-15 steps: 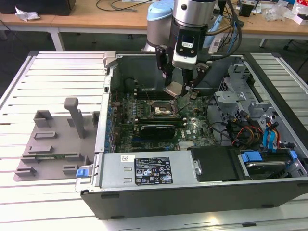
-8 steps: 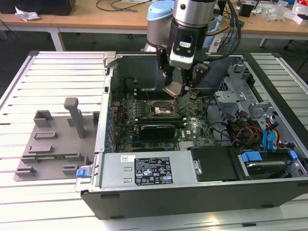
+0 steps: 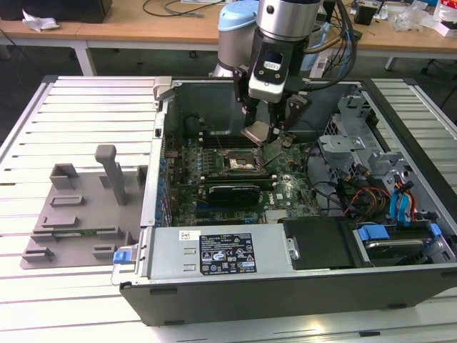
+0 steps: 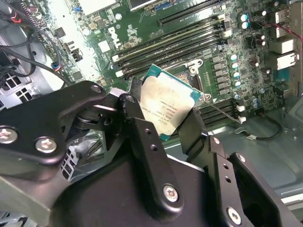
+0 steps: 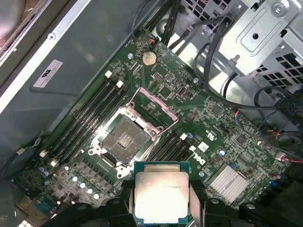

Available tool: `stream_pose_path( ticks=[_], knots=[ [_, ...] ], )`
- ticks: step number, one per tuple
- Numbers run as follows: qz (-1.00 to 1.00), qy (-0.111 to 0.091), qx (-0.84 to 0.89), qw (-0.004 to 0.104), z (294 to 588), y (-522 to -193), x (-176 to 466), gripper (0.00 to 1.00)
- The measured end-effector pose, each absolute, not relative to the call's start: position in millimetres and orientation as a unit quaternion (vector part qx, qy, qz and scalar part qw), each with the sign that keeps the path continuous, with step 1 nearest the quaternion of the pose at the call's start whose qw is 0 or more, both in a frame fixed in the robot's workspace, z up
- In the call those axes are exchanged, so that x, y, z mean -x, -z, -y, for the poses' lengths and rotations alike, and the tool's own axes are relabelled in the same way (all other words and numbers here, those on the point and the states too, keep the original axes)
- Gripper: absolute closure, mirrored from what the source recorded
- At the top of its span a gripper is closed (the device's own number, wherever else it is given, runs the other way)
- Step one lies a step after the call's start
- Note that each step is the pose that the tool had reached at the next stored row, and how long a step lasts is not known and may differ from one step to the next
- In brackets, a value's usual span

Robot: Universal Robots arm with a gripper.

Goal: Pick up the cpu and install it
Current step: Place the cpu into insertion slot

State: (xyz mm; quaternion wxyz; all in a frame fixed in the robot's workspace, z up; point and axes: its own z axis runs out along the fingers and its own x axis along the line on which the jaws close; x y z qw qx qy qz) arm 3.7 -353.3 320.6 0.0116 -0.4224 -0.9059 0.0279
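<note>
The cpu point(image 5: 161, 193), a flat square chip with a pale silvery top and green edge, is held between my black fingers point(image 4: 189, 132). In the exterior view my gripper point(image 3: 258, 134) hangs inside the open computer case, shut on the cpu point(image 3: 258, 133), a short way above the motherboard. The cpu point(image 4: 166, 105) is tilted in the second wrist view. The dark square socket point(image 5: 123, 139) lies open on the green motherboard, its metal bracket folded back, a little apart from the chip. In the exterior view the socket point(image 3: 238, 161) sits just below and to the left of the gripper.
The case's metal walls point(image 3: 158, 136) surround the board. Memory slots point(image 5: 85, 118) flank the socket, and a heatsink point(image 5: 229, 182) lies near it. Drive cages and cables point(image 3: 371, 179) crowd the exterior view's right. A grey fixture plate with upright posts point(image 3: 78, 207) stands outside the case.
</note>
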Motion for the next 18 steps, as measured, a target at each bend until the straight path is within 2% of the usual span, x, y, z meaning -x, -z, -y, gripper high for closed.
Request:
stream_pose_path(
  ticks=[18],
  knots=[
    [0.887, -0.027, 0.461, 0.013, 353.3, -320.4, -3.7, 0.45]
  ],
)
